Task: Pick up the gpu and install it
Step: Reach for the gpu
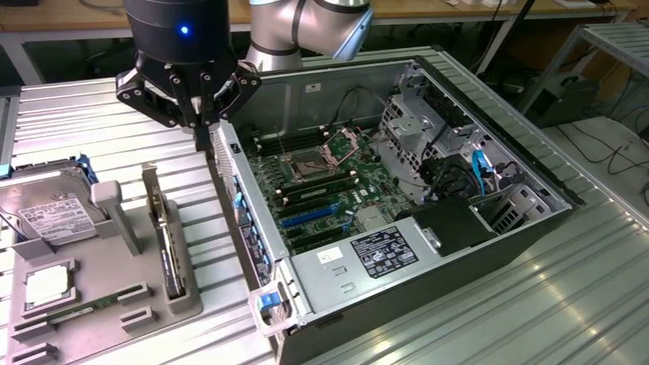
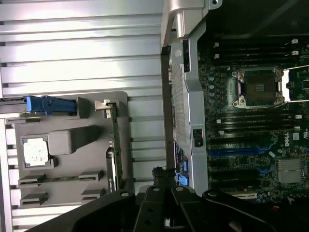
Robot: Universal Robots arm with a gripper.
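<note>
Claw [image 1: 203, 135] [image 2: 163, 175]: fingers together, nothing between them. It hangs above the strip of bare ribbed desk [image 1: 91, 114] between the grey holder [image 1: 121, 304] and the open computer case [image 1: 507, 160], close to the case's near wall. Claw body cut off by the top of the exterior view; in the wrist view its linkages run off the picture.

The gpu [image 1: 163, 228] [image 2: 115, 145] stands on edge in a slot at the case-side edge of the holder, seen edge-on, face hard to make out. Metal bracket end visible in the wrist view. Not touched by the claw.

Same holder, away from the case: hard drive [image 1: 51, 213] with white label, cut off at the exterior view's left; cpu [image 1: 45, 285]; memory stick [image 1: 71, 312] lying low in its slot.

Case lies side-open, motherboard [image 1: 324, 182] exposed, blue slots [image 1: 315, 217] unobstructed from above. Drive cage and cables crowd the exterior view's right of the case. Power supply sticker [image 1: 381, 251] and hard drive label: print too small to read.
</note>
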